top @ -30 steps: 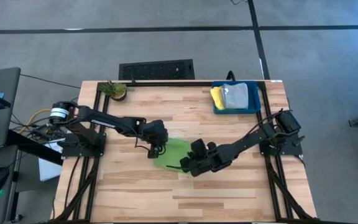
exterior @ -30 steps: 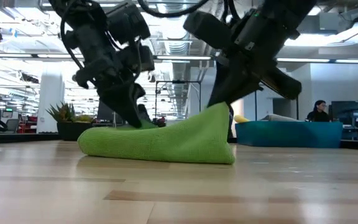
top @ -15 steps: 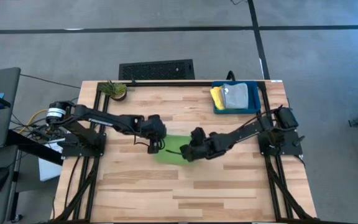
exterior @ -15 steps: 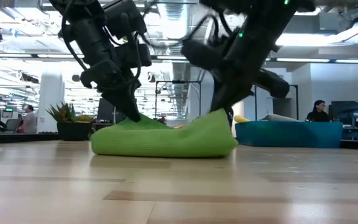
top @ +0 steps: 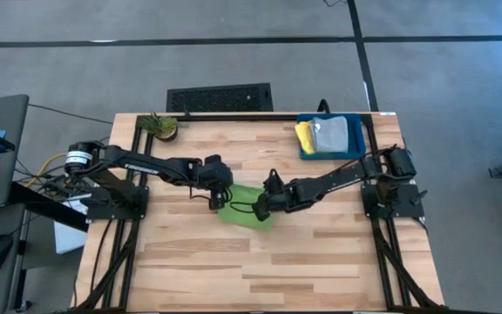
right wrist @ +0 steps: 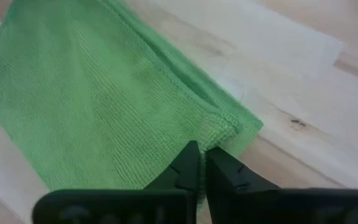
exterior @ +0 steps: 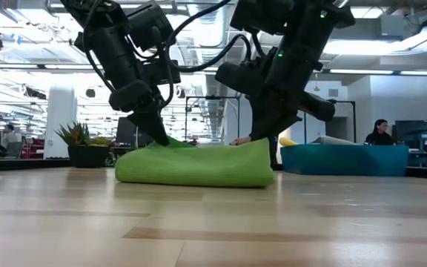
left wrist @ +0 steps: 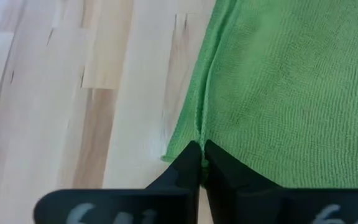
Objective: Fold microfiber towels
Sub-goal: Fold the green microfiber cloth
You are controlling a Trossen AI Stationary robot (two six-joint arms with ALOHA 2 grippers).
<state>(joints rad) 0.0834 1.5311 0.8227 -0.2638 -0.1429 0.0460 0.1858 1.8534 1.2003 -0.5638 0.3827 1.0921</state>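
A lime green microfiber towel [top: 244,212] lies folded over in the middle of the table, flat and low in the low view [exterior: 195,167]. My left gripper [top: 218,205] is shut at the towel's left end [left wrist: 201,152]. My right gripper [top: 262,208] comes in from the right. Its fingers stand nearly together at the towel's right end [right wrist: 202,155], just above the cloth in the low view [exterior: 262,139]. A yellow towel [top: 304,135] and a grey towel [top: 331,133] lie in the blue bin. My left gripper pinches the towel's left corner [left wrist: 194,134] between its two fingers, where hemmed edges meet. The fingers slant down from the table's left. The towel rests on the table. My right gripper has its fingertips on the folded-over corner [right wrist: 225,127] at the towel's right end, slanting down from the right. That corner lies on the lower layer [right wrist: 248,124], which sticks out a little past it.
A dark blue bin [top: 352,153] stands at the far right corner, seen also in the low view [exterior: 343,159]. A small potted plant [top: 159,126] stands at the far left. Bare wood lies along the near half of the table. People show in the room beyond.
My right gripper has gone toward the far edge and down with the towel's raised near corner. It has laid that corner over the rest, so the towel now lies folded and low. The towel's left end has stayed in my left gripper.
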